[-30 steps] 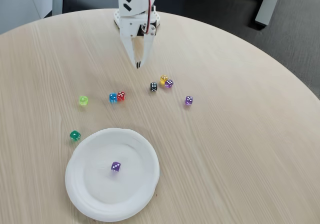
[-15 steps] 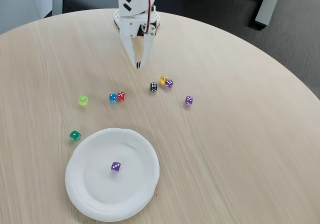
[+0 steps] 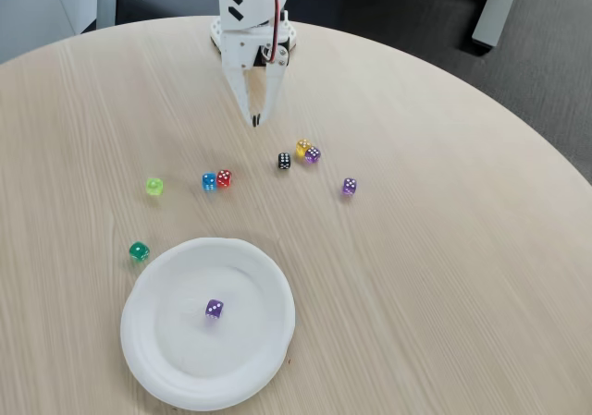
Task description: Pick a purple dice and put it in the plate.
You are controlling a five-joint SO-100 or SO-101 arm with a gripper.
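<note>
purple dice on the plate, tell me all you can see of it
The purple dice is a tiny deep violet cube, seemingly translucent, with white pips on its visible faces. It sits flat on the white plate, about at the plate's centre in the fixed view, well inside the rim. Nothing else touches it.

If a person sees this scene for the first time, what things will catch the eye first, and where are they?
The big white plate sits at the near edge of the table with one purple dice lying in it. Beyond it, small coloured dice are scattered in a loose row, among them a green one beside the plate's rim. At the far edge the white gripper points down, its fingers close together.
</note>
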